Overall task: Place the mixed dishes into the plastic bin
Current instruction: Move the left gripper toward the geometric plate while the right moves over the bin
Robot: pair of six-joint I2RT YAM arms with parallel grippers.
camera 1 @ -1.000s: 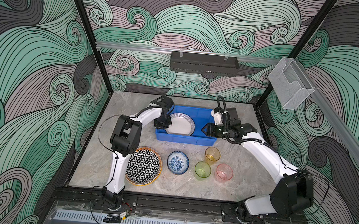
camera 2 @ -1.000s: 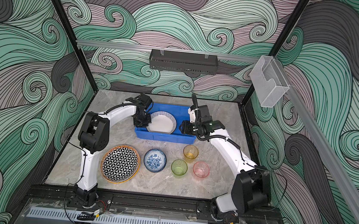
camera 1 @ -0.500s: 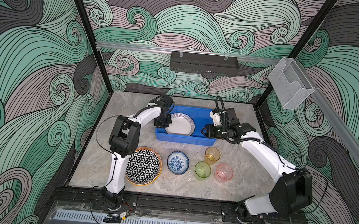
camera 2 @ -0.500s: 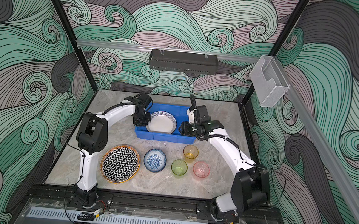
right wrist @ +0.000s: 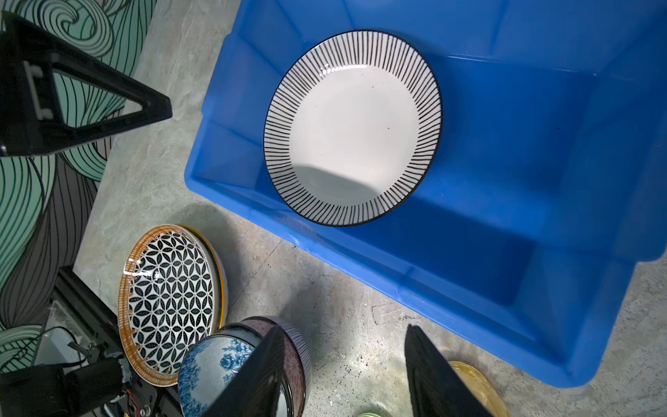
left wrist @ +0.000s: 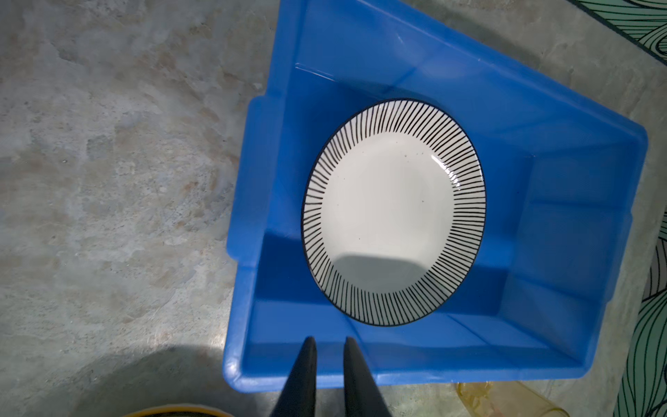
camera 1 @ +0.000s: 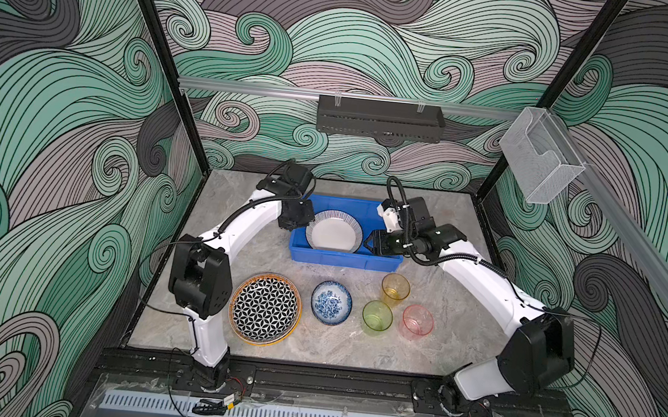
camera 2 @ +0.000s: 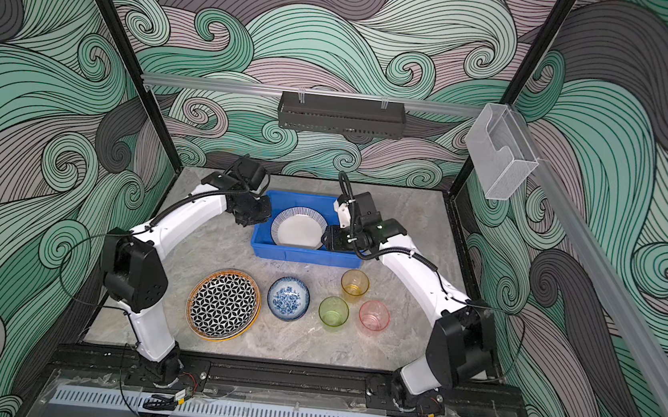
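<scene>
Left wrist view: striped-rim plate (left wrist: 393,213) lies in the blue bin (left wrist: 563,202), bare floor beside it (left pincer (left wrist: 328,341) and right pincer (right wrist: 344,328) both apart, empty).

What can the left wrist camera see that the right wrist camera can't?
Only the left wrist camera shows the narrow gap in the left gripper, which holds nothing. Only the right wrist camera shows the blue-floral bowl, the pattern on the star plate and the right gripper, half open and empty. Both show the blue bin with the striped plate lying inside it, and the marble table.
</scene>
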